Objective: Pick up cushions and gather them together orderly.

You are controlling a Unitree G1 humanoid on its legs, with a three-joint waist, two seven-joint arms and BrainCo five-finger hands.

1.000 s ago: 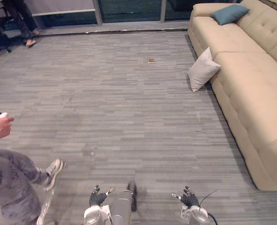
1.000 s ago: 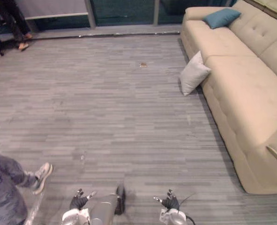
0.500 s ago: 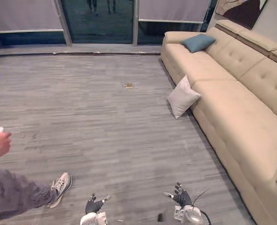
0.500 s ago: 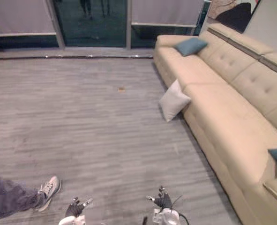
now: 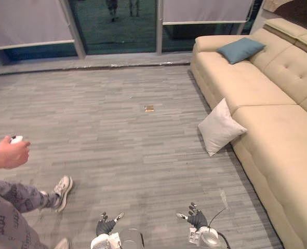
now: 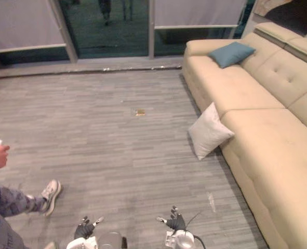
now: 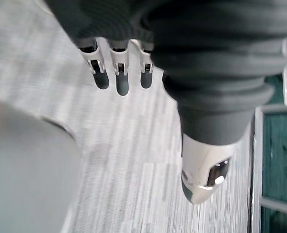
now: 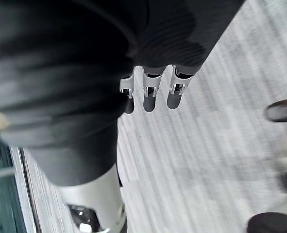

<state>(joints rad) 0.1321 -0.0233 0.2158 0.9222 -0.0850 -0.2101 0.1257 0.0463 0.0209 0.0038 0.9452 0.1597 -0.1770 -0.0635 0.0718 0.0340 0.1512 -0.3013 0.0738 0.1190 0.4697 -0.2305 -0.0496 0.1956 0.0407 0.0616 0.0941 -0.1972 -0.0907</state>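
- At the bottom centre of the frame, our left hand (image 5: pixel 107 225) and right hand (image 5: pixel 195 218) hang with fingers spread loose, holding nothing.
- We judge this the approach step: next we need to walk over and reach down.
- Right of centre, the white cushion (image 5: pixel 219 128), plump and square, stands on the floor against the sofa (image 5: pixel 278 135).
- At the upper right, the teal cushion (image 5: pixel 241 50) lies on the seat.

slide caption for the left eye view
Left hand, right hand open; white cushion leans against sofa, blue cushion on it
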